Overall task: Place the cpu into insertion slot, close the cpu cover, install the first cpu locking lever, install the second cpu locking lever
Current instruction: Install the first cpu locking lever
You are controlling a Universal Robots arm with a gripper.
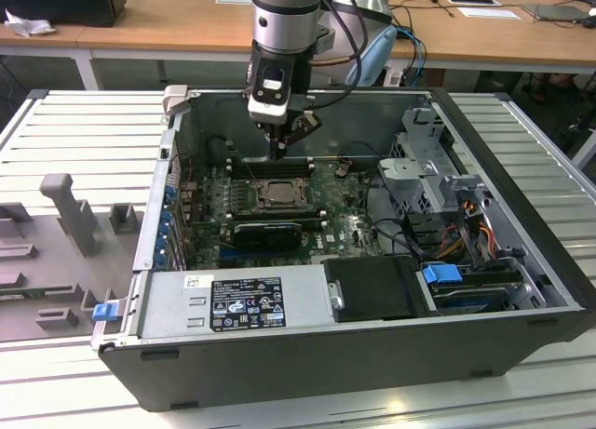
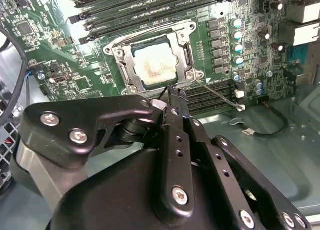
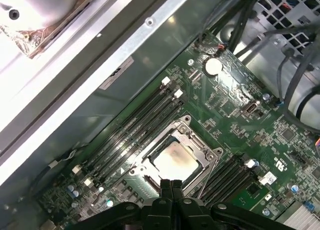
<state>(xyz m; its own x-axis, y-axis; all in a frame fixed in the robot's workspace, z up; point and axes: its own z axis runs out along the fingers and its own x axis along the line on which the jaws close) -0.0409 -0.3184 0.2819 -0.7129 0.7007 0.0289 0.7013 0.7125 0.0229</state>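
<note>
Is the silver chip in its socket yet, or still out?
In. The cpu lies flat inside the insertion slot, with the cpu cover down around it.

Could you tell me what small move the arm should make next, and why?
Probably ease the shut pincer onto the locking lever jutting out nearby: the cpu appears seated under the lowered cpu cover, and that lever looks unlatched.

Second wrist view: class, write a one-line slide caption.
Shut claw at the edge of the metal cover framing the chip on a green circuit board.
</note>
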